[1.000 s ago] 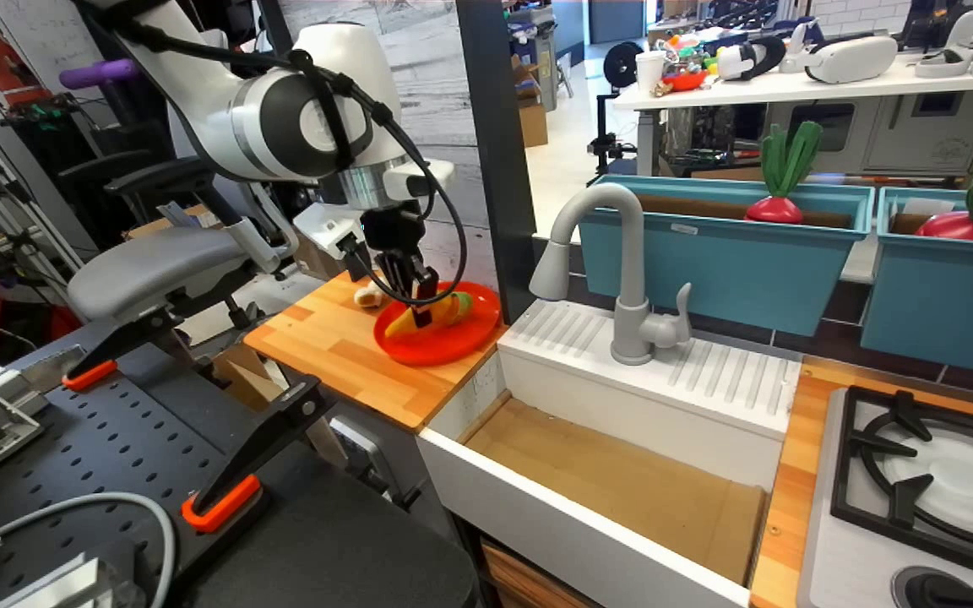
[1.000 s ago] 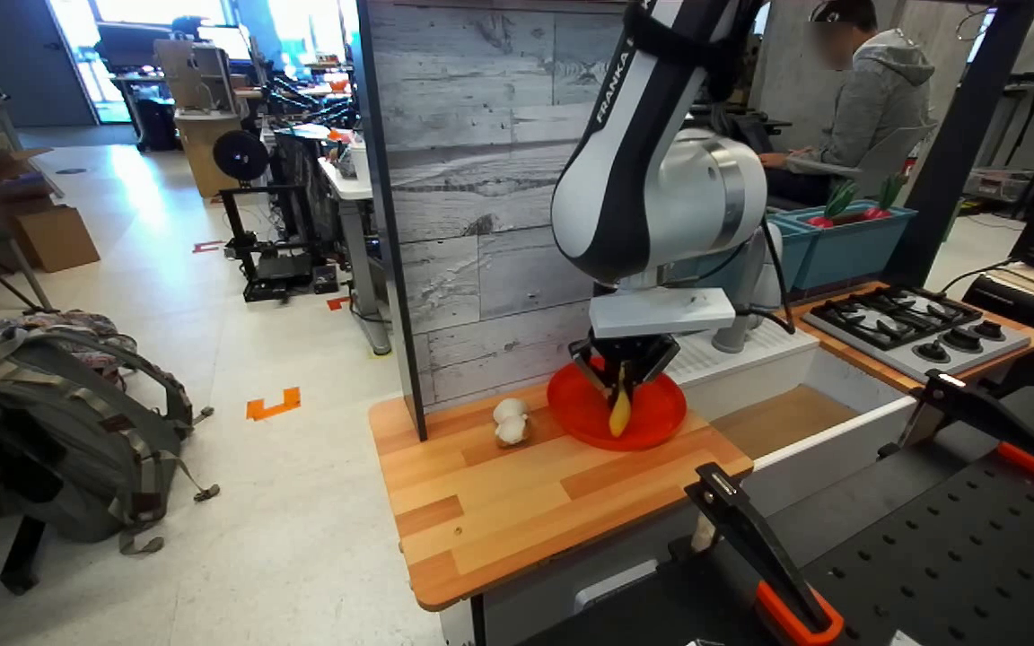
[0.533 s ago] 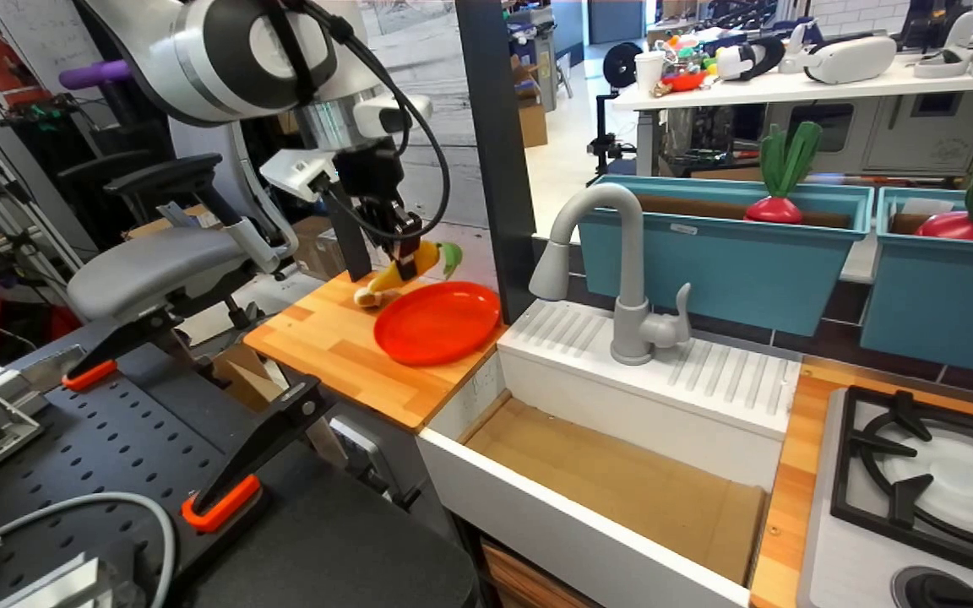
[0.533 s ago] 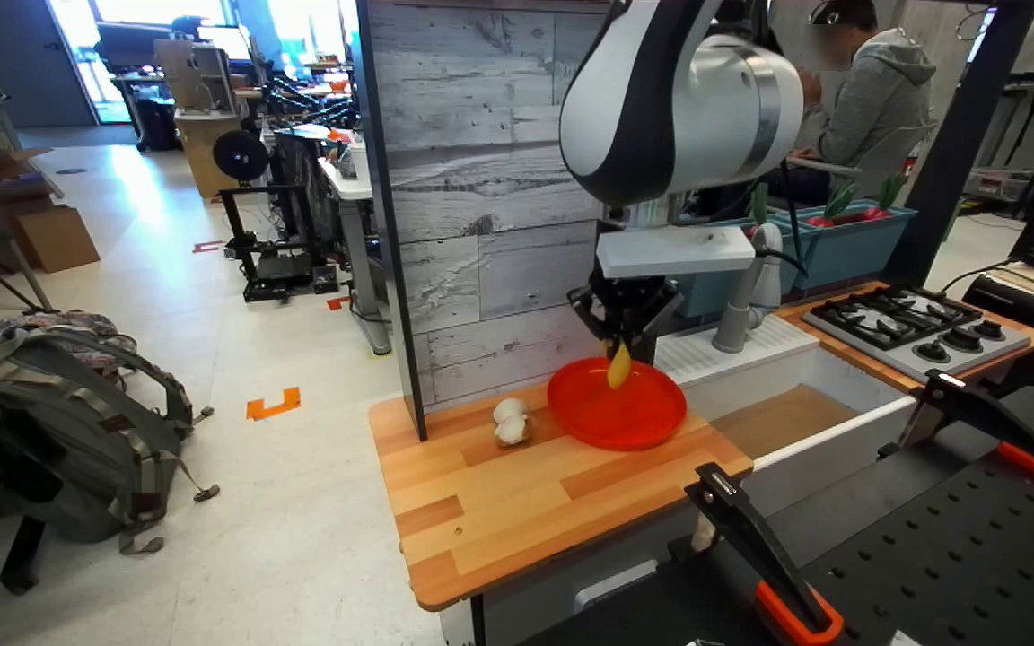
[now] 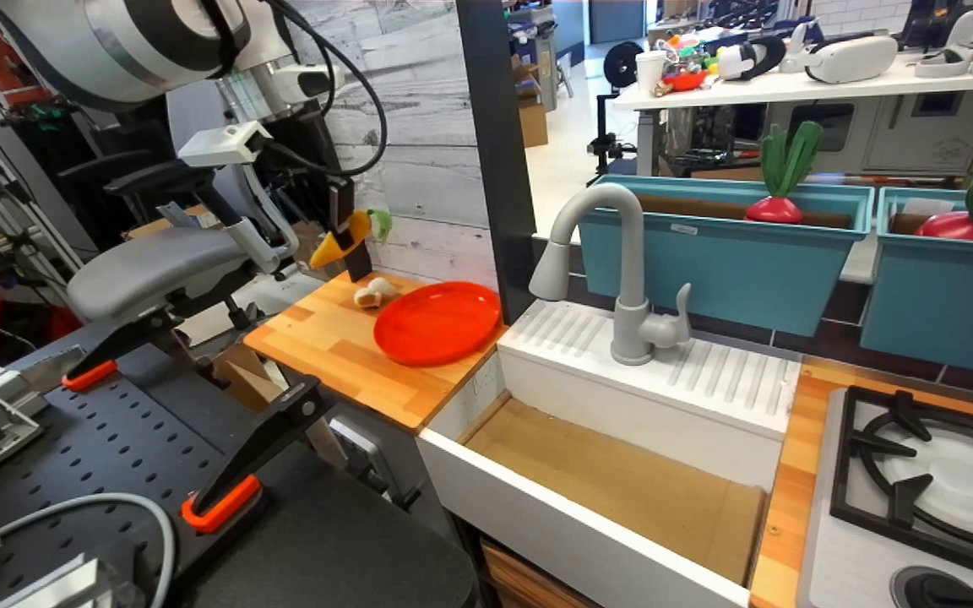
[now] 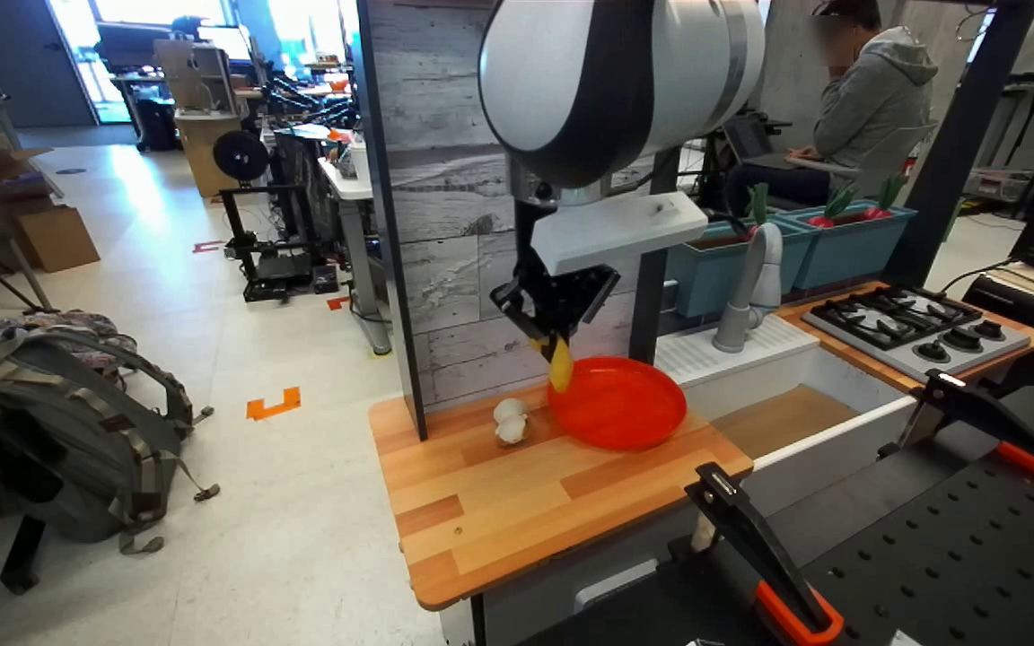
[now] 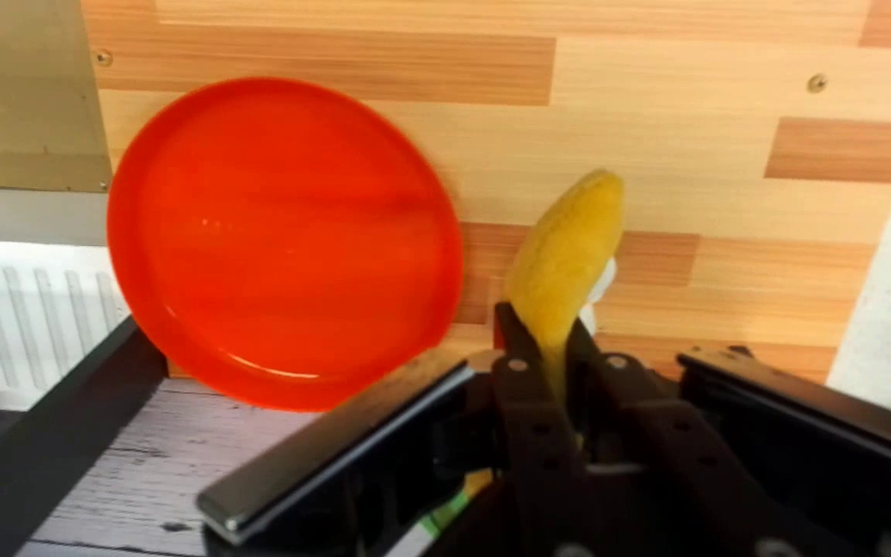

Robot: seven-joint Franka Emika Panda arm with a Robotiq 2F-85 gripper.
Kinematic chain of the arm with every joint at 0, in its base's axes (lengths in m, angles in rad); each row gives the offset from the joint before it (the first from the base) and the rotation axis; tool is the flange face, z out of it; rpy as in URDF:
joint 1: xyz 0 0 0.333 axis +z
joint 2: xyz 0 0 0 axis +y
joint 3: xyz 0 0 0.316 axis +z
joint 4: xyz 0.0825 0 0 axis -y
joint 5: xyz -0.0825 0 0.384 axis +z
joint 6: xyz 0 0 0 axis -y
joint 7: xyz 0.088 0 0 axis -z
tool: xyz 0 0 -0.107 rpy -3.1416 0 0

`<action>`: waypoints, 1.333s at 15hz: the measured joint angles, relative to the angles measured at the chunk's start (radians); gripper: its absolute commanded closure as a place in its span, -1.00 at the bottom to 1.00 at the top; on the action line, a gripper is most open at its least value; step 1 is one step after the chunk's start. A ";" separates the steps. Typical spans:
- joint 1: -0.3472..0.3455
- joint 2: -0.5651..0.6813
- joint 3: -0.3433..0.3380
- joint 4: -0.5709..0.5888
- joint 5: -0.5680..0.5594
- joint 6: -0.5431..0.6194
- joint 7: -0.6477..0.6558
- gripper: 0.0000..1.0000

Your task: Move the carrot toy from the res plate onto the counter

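Note:
The carrot toy, yellow-orange with a green leafy end, shows in both exterior views [image 5: 330, 251] [image 6: 562, 370] and the wrist view [image 7: 569, 244]. My gripper [image 7: 542, 319] is shut on its middle and holds it tilted in the air; in the exterior views the gripper [image 5: 341, 230] [image 6: 553, 343] is above the counter's back edge. In the wrist view the pads hide the carrot's middle. The red plate [image 5: 437, 325] [image 6: 620, 405] [image 7: 283, 232] lies bare on the wooden counter [image 5: 330, 338] [image 6: 499, 502] [image 7: 685, 170], beside the carrot and lower.
A small white-and-brown toy [image 5: 368, 295] [image 6: 510, 423] lies on the counter beside the plate, partly behind the carrot in the wrist view [image 7: 604, 278]. A grey wood-look wall [image 6: 454, 269] stands behind the counter. A white sink [image 5: 588, 523] with a grey faucet [image 5: 630, 279] adjoins the plate's side.
My gripper has lifted the carrot toy off the red plate and carried it up and sideways, away from the sink, past the plate's edge. The plate and the small white-and-brown toy stay put.

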 measured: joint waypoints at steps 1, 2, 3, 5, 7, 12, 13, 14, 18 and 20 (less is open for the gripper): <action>0.023 0.002 0.000 0.000 -0.016 -0.001 0.002 0.95; 0.044 0.006 0.000 0.000 -0.031 -0.002 0.002 0.95; 0.063 0.013 0.000 0.000 -0.044 -0.002 0.003 0.95; 0.089 0.033 -0.001 0.002 -0.061 -0.002 0.003 0.95; 0.106 0.063 -0.001 0.011 -0.076 -0.003 0.003 0.95; 0.133 0.167 -0.001 0.077 -0.092 -0.012 0.001 0.95; 0.137 0.187 -0.001 0.097 -0.092 -0.024 0.001 0.95; 0.141 0.206 -0.001 0.117 -0.092 -0.040 0.000 0.30; 0.151 0.261 -0.001 0.195 -0.092 -0.121 0.000 -0.16; 0.151 0.276 0.000 0.226 -0.092 -0.151 0.000 -0.45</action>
